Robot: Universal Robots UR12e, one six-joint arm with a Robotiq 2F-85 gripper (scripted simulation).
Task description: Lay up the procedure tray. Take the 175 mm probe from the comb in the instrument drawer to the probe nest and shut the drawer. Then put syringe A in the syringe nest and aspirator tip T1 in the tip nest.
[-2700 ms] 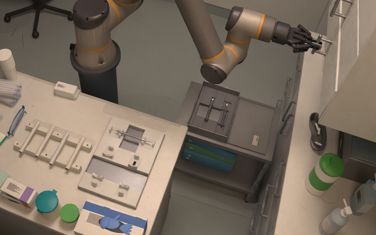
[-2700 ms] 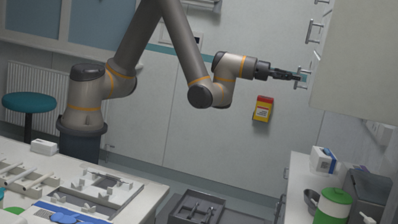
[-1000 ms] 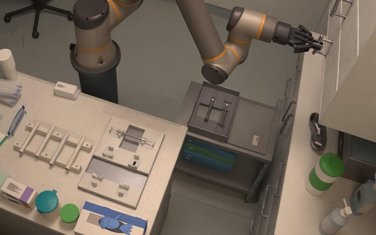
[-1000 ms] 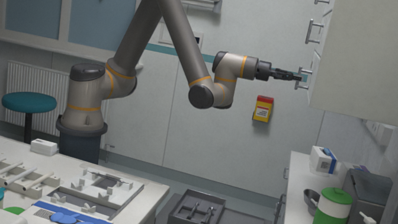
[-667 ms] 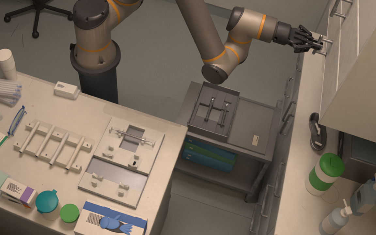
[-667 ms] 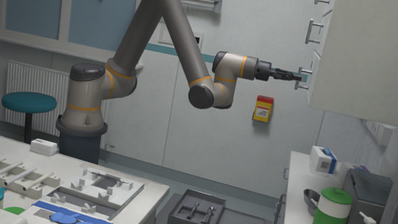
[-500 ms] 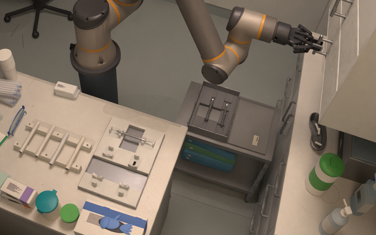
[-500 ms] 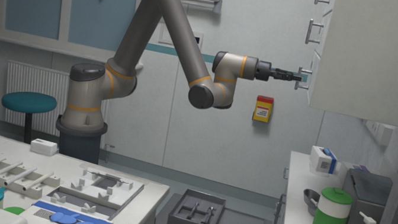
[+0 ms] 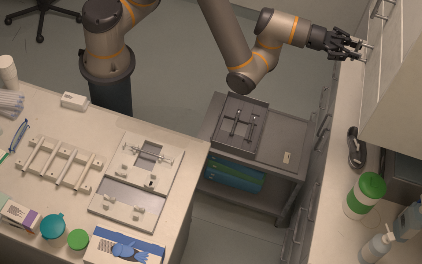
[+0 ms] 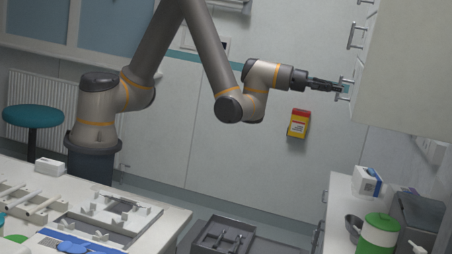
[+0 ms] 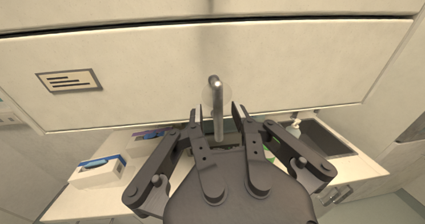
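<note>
My gripper (image 11: 216, 111) is open and holds nothing; it stands at the metal bar handle (image 11: 217, 111) of the bottom drawer (image 11: 208, 71) of the wall cabinet, high on the right (image 9: 353, 52) (image 10: 336, 87). The handle runs between my fingers. The drawer front sits flush with the cabinet. On the left table lies the procedure tray (image 9: 140, 177), with a thin metal probe (image 9: 148, 153) across its top nest. The tray's other nests stand empty. A rack of white aspirator tips lies left of the tray. Two syringes (image 9: 242, 124) sit in the grey tray on the trolley.
The wall cabinet (image 9: 402, 75) is right in front of my fingers, with more handled drawers above. Below lies a counter with a green-lidded canister (image 9: 365, 195), a kidney dish (image 9: 355, 147), bottles and a sink (image 11: 317, 136). The trolley (image 9: 258, 147) stands between table and counter.
</note>
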